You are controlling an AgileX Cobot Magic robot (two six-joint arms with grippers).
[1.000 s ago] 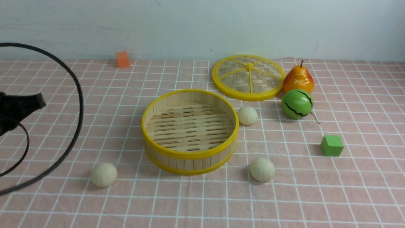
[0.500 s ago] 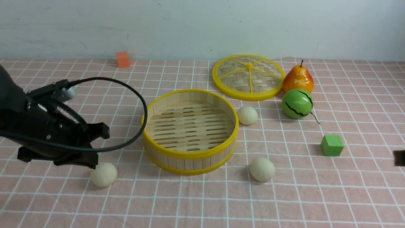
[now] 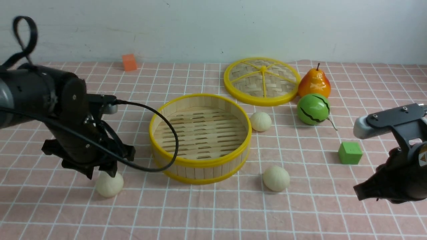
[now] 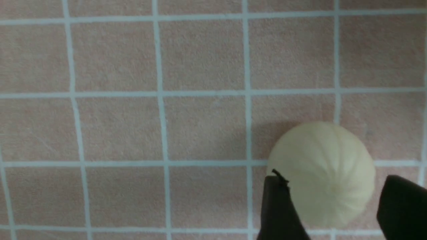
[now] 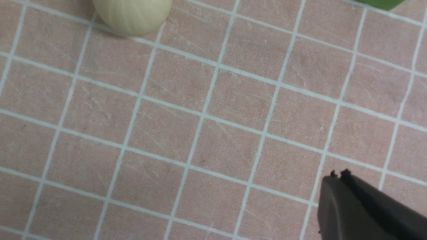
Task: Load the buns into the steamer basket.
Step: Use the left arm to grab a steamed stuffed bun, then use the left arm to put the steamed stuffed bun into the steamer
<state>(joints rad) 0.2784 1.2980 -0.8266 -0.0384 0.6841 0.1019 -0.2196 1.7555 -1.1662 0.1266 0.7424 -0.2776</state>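
Your left gripper [image 4: 337,186] straddles the cream-white pleated bun [image 4: 320,156], fingers [image 4: 277,206] spread (near the yellow-rimmed bamboo steamer basket [image 3: 200,163]); your right gripper [image 5: 337,176] hangs closed over pink checked cloth [image 5: 166,133].

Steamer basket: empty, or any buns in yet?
Empty. The steamer basket shows a bare slatted floor; the left bun, near bun and far bun all lie outside it.

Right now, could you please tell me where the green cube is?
In the front view, the green cube sits on the robot's right, nearer the camera than the green melon ball and right of the steamer basket.
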